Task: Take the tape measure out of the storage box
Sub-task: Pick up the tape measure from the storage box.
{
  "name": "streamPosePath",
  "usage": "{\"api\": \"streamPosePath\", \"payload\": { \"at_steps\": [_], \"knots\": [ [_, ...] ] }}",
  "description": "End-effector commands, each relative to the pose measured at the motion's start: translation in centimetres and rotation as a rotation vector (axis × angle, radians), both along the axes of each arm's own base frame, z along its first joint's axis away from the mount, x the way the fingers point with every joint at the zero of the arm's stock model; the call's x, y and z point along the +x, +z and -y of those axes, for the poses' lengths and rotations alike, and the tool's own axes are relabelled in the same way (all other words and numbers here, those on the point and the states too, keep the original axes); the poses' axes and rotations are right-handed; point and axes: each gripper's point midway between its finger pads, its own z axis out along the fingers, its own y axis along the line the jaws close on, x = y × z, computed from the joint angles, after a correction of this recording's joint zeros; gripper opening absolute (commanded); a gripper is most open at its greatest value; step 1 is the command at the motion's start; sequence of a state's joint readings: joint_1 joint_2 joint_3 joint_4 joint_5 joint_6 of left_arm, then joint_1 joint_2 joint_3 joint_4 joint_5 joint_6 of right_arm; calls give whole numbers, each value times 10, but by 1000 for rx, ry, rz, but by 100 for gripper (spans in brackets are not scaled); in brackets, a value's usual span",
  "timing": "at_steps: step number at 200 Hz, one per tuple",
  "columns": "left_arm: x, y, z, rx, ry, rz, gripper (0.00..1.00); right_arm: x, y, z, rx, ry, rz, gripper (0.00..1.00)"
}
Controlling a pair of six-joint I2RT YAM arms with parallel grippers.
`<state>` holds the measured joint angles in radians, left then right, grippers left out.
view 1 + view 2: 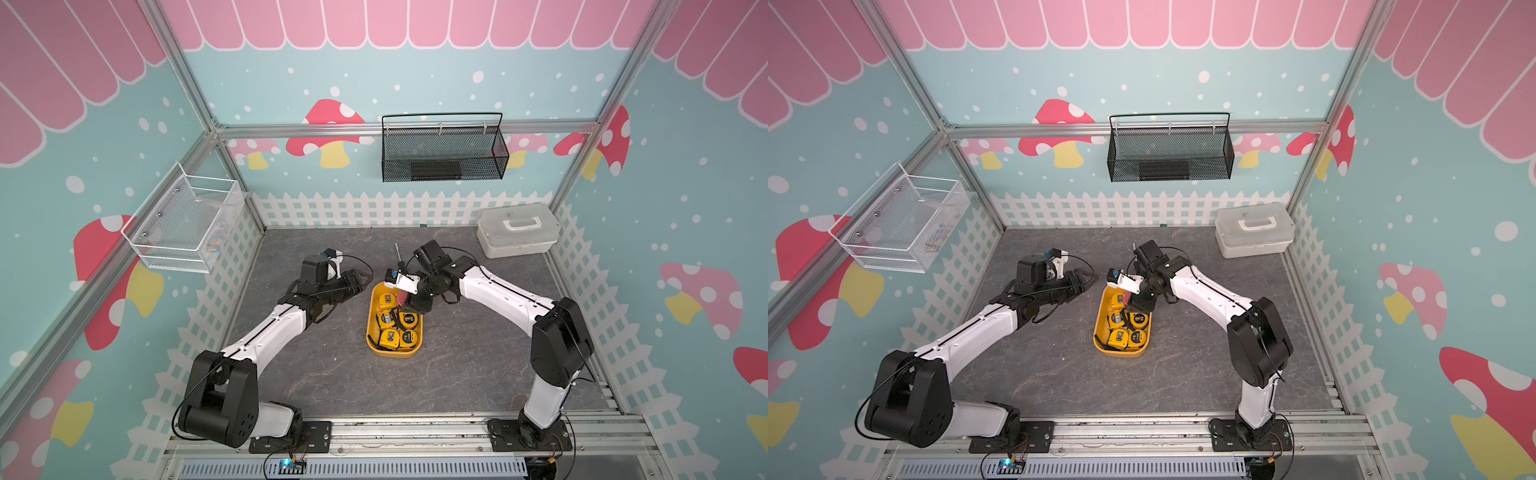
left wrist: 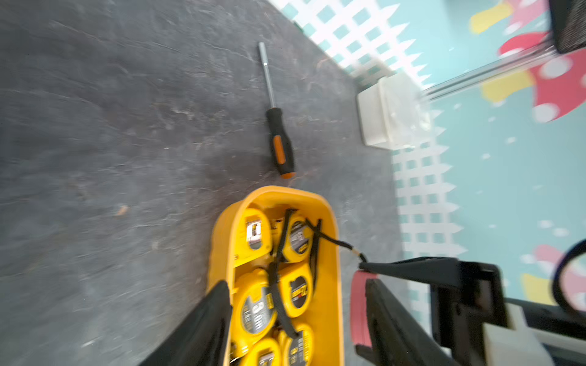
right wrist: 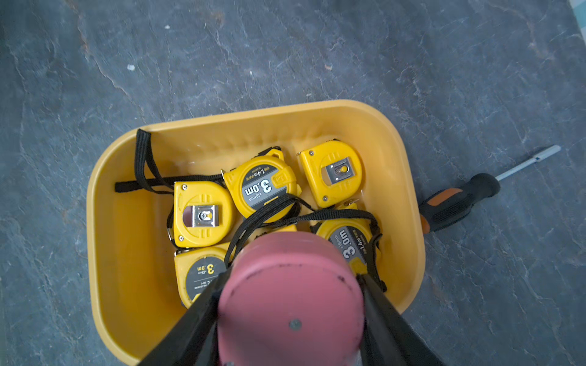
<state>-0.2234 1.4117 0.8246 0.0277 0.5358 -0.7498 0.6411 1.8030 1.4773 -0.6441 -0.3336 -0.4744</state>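
- Middle tape measure (image 3: 264, 187) in the storage box (image 3: 95, 202), right wrist view: the grey label reads "3.0m", "×16mm" and "1.4m", with "3m" on its edge.
- Strap-crossed tape measure (image 3: 347, 244): "3.0m", "×16mm", "1.4m".
- Half-hidden tape measure (image 3: 198, 272): "3.0m", "×13mm", "MEASURING TAPE".
- Mid-frame tape measure (image 1: 386, 318), in a top view: a large "3"; the smaller print is unreadable.

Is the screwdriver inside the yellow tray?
No, the screwdriver lies on the table just outside the storage box rim.
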Motion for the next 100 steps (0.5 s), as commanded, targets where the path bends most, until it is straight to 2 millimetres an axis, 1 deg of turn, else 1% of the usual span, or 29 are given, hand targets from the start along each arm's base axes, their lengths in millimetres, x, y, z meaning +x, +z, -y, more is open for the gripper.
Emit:
{"api": "streamPosePath", "payload": {
  "at_steps": [1,10,18,39,63,100],
  "knots": [
    [0,17,29,-250,-115,15,62,4,35,-13,133,-8,14,60],
    [1,14,33,-293,-128,-3,58,4,38,-14,154,-7,9,60],
    [2,11,36,-318,-133,-10,57,4,40,-15,164,-8,6,60],
    [3,6,45,-332,-151,-20,56,6,38,-13,167,-19,-4,60],
    [1,6,56,-336,-182,-22,56,7,36,-11,168,-26,-13,60],
    [-8,0,72,-334,-227,-48,56,11,33,-9,171,-36,-25,60]
  ]
}}
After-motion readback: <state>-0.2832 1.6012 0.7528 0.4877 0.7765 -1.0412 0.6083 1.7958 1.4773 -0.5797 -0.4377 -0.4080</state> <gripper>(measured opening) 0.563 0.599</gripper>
